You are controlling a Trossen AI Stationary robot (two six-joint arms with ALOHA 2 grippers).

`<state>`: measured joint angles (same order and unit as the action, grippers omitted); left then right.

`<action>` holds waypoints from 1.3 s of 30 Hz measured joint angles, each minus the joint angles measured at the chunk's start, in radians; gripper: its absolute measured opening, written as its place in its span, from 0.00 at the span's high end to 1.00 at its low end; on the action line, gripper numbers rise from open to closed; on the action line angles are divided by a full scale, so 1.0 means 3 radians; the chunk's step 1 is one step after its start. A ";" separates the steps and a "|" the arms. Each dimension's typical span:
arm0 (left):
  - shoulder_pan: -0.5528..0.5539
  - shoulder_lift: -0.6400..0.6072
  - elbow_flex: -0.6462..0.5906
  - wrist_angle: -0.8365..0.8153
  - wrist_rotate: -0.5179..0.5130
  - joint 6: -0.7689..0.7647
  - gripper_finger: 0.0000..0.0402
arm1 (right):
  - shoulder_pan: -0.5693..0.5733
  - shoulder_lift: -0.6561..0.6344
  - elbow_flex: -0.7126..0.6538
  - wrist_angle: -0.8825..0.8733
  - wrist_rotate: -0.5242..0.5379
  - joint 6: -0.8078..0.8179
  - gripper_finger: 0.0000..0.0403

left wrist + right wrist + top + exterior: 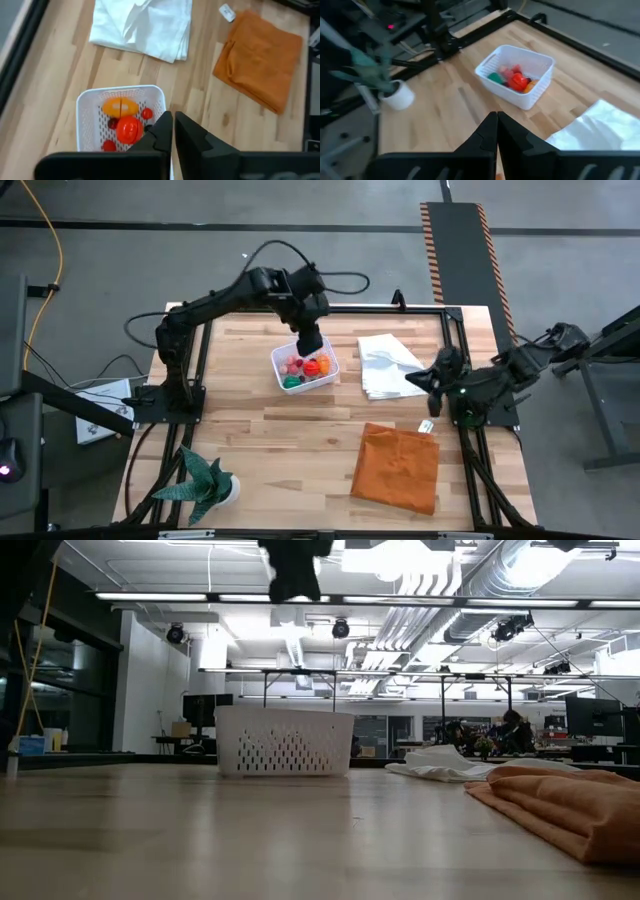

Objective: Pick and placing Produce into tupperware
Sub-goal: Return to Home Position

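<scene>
Taking the high view as a clock face centred on the table [300, 435], the white tub [285, 748] sits near 12 o'clock. Every piece of produce [305, 368] that shows lies inside it: a red ball [128, 129], an orange one [120, 106] and a green one [495, 78] among them.

Your left end effector [173, 118] hangs directly over the tub, fingers pressed together and pinching nothing. The low view puts it well above the rim. The right end effector [496, 119] waits at about 3 o'clock by the table's edge, fingers also pressed together and empty.

The placing looks finished, so what remains is the retreat.
- Raise the left arm a little more before you swing it, so the fingers cannot catch the tub wall and drag it.
- Draw back toward 9 o'clock, where that arm's base stands, in one smooth arc.
- Keep the fingers closed throughout.
- The white cloth [385, 365] at 2 o'clock, the orange cloth [397, 467] at 4 o'clock and the potted plant [207, 483] at 8 o'clock all lie off that path, so keep it that way.
</scene>
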<state>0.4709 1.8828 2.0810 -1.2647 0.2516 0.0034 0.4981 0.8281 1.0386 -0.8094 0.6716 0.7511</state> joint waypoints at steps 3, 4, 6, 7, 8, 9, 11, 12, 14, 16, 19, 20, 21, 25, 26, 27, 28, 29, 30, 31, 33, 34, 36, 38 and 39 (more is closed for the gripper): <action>0.0000 -0.0034 0.0310 -0.0291 -0.0001 0.0038 0.99 | 0.0004 -0.0175 0.0003 -0.0037 -0.0138 0.0007 1.00; 0.0000 -0.0071 0.0379 -0.0342 0.0000 0.0052 0.99 | 0.0007 -0.0225 0.0004 -0.0059 -0.0154 0.0009 1.00; 0.0000 -0.0198 0.0428 -0.0391 0.0001 0.0051 0.99 | 0.0007 -0.0322 0.0004 -0.0109 -0.0173 0.0011 1.00; 0.0000 -0.0268 0.0430 -0.0406 -0.0001 0.0051 0.99 | 0.0007 -0.0359 0.0004 -0.0147 -0.0172 0.0011 1.00; 0.0000 -0.0342 0.0430 -0.0410 -0.0005 0.0050 1.00 | 0.0007 -0.0396 0.0004 -0.0170 -0.0172 0.0011 1.00; 0.0000 -0.0417 0.0429 -0.0420 -0.0024 0.0050 1.00 | 0.0006 -0.0431 0.0004 -0.0186 -0.0172 0.0011 1.00; 0.0000 -0.0582 0.0429 -0.0427 -0.0111 0.0050 0.99 | 0.0006 -0.0487 0.0004 -0.0248 -0.0172 0.0011 1.00; 0.0000 -0.0669 0.0429 -0.0439 -0.0155 0.0050 1.00 | 0.0007 -0.0508 0.0001 -0.0270 -0.0172 0.0012 1.00; 0.0000 -0.0853 0.0429 -0.0463 -0.0238 0.0048 1.00 | 0.0007 -0.0572 -0.0075 -0.0255 -0.0171 0.0036 1.00; 0.0000 -0.1055 0.0376 -0.0483 -0.0347 0.0038 1.00 | 0.0011 -0.0668 -0.0263 -0.0177 -0.0181 0.0112 1.00; 0.0000 -0.1448 0.0115 -0.0452 -0.0485 -0.0052 1.00 | 0.0080 -0.0887 -0.0727 0.0178 -0.0263 0.0293 1.00; 0.0000 -0.1608 -0.0028 -0.0411 -0.0525 -0.0096 1.00 | 0.0116 -0.0975 -0.0907 0.0374 -0.0293 0.0351 1.00; 0.0000 -0.1780 -0.0201 -0.0339 -0.0562 -0.0126 1.00 | 0.0152 -0.1063 -0.1090 0.0611 -0.0329 0.0383 1.00; 0.0000 -0.2653 -0.1198 0.0490 -0.0353 -0.0276 1.00 | 0.0253 -0.1377 -0.1688 0.1597 -0.0456 0.0424 1.00; -0.0001 -0.2900 -0.1520 0.0802 -0.0217 -0.0344 1.00 | 0.0271 -0.1442 -0.1788 0.1800 -0.0469 0.0398 1.00; -0.0001 -0.3126 -0.1830 0.1124 -0.0106 -0.0435 1.00 | 0.0287 -0.1498 -0.1866 0.1978 -0.0473 0.0353 1.00; -0.0003 -0.3349 -0.2143 0.1416 -0.0034 -0.0540 1.00 | 0.0299 -0.1551 -0.1930 0.2154 -0.0473 0.0296 1.00; -0.0003 -0.3572 -0.2451 0.1681 0.0006 -0.0648 1.00 | 0.0308 -0.1597 -0.1979 0.2310 -0.0473 0.0229 1.00; -0.0003 -0.3779 -0.2726 0.1927 0.0033 -0.0740 1.00 | 0.0307 -0.1630 -0.2008 0.2438 -0.0472 0.0150 1.00; -0.0003 -0.3983 -0.2990 0.2131 0.0037 -0.0815 1.00 | 0.0306 -0.1658 -0.2024 0.2534 -0.0472 0.0065 1.00; -0.0002 -0.4360 -0.3478 0.2463 0.0034 -0.0949 1.00 | 0.0306 -0.1696 -0.2028 0.2682 -0.0470 -0.0143 1.00; 0.0000 -0.4527 -0.3691 0.2623 0.0040 -0.1027 1.00 | 0.0306 -0.1707 -0.2028 0.2748 -0.0469 -0.0259 1.00; 0.0000 -0.4814 -0.4102 0.2873 0.0090 -0.1150 1.00 | 0.0306 -0.1724 -0.2028 0.2839 -0.0469 -0.0461 1.00; -0.0002 -0.5034 -0.4472 0.3043 0.0100 -0.1267 1.00 | 0.0306 -0.1743 -0.2029 0.2851 -0.0470 -0.0572 1.00; -0.0001 -0.5129 -0.4635 0.3137 0.0100 -0.1323 1.00 | 0.0306 -0.1745 -0.2029 0.2852 -0.0469 -0.0588 1.00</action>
<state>0.4706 0.3441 0.6906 -0.3235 0.2817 -0.3936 0.5900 0.3046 0.4297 0.0461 0.5308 0.5746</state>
